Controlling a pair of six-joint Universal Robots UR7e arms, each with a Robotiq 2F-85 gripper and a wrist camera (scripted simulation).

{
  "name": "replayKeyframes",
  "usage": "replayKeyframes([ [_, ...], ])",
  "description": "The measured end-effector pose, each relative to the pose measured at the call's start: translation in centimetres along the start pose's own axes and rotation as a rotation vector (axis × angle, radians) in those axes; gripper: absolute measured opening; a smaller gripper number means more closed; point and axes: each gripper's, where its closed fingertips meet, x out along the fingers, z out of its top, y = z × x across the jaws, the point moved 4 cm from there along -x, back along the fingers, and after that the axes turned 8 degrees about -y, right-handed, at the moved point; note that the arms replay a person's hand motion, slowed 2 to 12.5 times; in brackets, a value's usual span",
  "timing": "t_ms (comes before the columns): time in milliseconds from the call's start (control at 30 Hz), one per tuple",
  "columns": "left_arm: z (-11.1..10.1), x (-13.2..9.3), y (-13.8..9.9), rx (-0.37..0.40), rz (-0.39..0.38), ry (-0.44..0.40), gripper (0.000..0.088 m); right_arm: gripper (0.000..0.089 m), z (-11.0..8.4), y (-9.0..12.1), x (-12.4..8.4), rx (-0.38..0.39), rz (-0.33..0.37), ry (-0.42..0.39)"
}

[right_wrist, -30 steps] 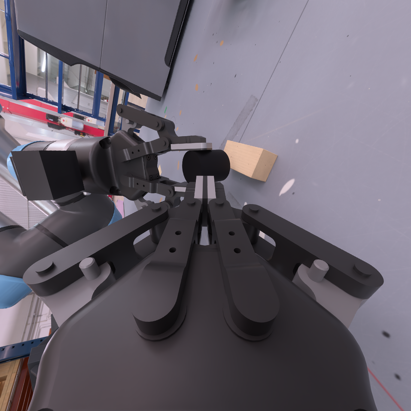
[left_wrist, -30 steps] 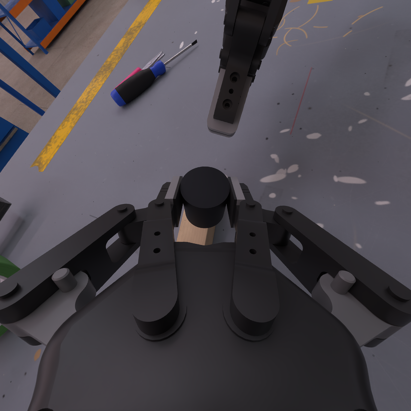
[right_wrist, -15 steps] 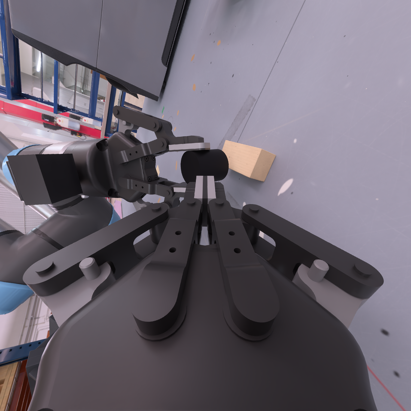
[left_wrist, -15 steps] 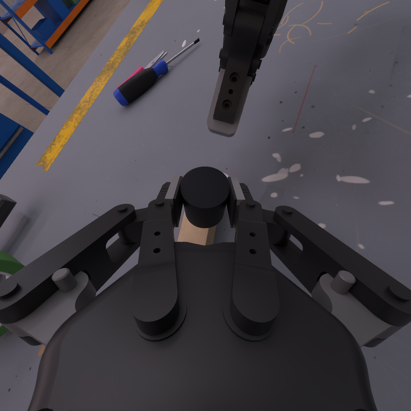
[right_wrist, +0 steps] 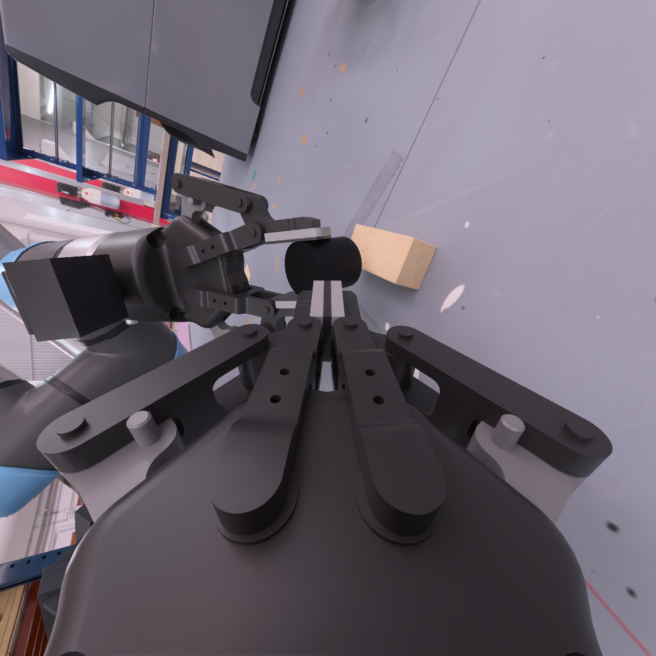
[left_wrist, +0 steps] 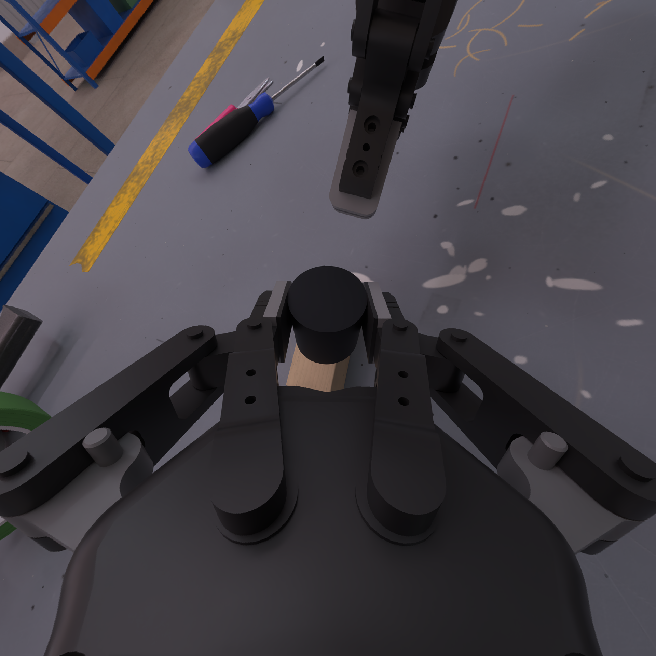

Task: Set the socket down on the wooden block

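Observation:
My left gripper (left_wrist: pixel 326 301) is shut on the black cylindrical socket (left_wrist: pixel 326 328) and holds it upright. The pale wooden block (left_wrist: pixel 314 374) lies on the grey table right below it, mostly hidden by the socket and my fingers. In the right wrist view the left gripper (right_wrist: pixel 307 268) holds the socket (right_wrist: pixel 323 261) end-on at the block's (right_wrist: pixel 394 255) top face; I cannot tell whether they touch. My right gripper (right_wrist: pixel 326 300) is shut and empty, hovering just beside the socket. It also shows in the left wrist view (left_wrist: pixel 356 198), beyond the socket.
A screwdriver with a black and blue handle (left_wrist: pixel 230 131) lies on the table at the far left, over a pink-handled tool (left_wrist: pixel 227 111). A yellow tape stripe (left_wrist: pixel 159 142) runs along the table edge. A green object (left_wrist: pixel 17 413) and a dark block (left_wrist: pixel 14 335) sit at left.
The left gripper with the socket has drifted slightly over the table; the screwdriver and marks slide a little in its view. Both grips are unchanged, and the right gripper has barely moved.

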Motion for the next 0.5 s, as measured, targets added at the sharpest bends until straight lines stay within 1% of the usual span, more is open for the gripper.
replayKeyframes([
  [500, -0.05, -0.03, 0.05, -0.003, 0.008, 0.005, 0.035, 0.0, 0.06, 0.0, 0.12, -0.006, -0.016, 0.0],
])
